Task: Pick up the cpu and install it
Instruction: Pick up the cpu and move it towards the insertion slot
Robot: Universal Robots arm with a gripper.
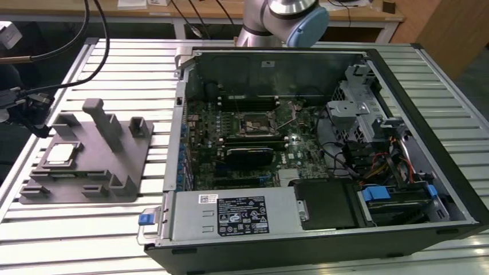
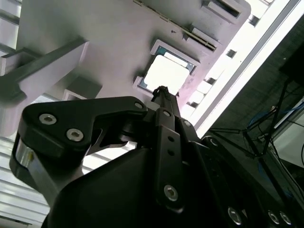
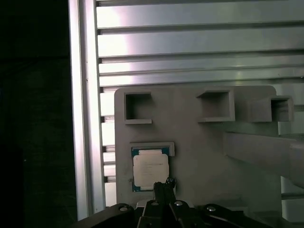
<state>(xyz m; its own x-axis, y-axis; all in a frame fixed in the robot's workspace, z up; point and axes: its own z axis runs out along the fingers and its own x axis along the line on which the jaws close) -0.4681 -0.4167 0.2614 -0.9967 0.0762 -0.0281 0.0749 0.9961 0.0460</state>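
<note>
The cpu [image 1: 61, 153] is a small square chip with a pale metal top. It lies flat in a recess of the grey fixture tray [image 1: 95, 172] at the exterior view's left. My gripper [image 1: 31, 114] hangs dark at the tray's outer side, by the table's edge. In both wrist views the fingers are pressed together with nothing between them. The gripper's tip [image 3: 164, 183] stands at one edge of the cpu [image 3: 149, 168], and it hangs clear above without touching. In the second wrist view the gripper [image 2: 163, 90] points at the cpu [image 2: 167, 74] on the tray [image 2: 118, 33].
An open computer case [image 1: 183, 103] lies on the slatted metal table [image 1: 114, 63], its motherboard socket [image 1: 256, 123] near the middle. The tray has upright posts [image 1: 103, 123] and empty square pockets [image 3: 137, 107]. Cables trail off the table's left edge.
</note>
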